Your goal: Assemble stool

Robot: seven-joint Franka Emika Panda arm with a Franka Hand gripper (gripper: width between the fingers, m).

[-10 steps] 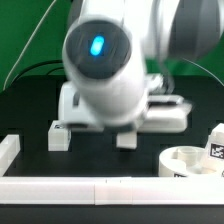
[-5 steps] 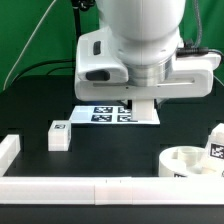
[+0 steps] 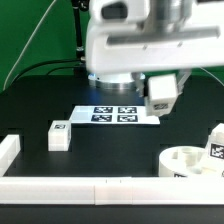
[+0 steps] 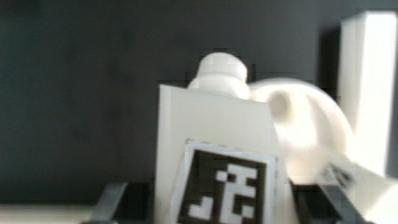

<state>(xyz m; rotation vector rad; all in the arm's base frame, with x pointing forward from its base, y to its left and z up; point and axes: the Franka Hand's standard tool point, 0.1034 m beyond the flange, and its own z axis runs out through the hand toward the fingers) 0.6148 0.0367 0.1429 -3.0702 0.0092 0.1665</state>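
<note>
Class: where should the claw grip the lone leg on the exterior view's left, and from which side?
Take the leg across opposite side faces, from straight above: it's a small block sitting flat, tag up, nothing touching it.

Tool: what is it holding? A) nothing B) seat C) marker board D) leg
D: in the wrist view, a tagged leg sits clamped in the tool.
</note>
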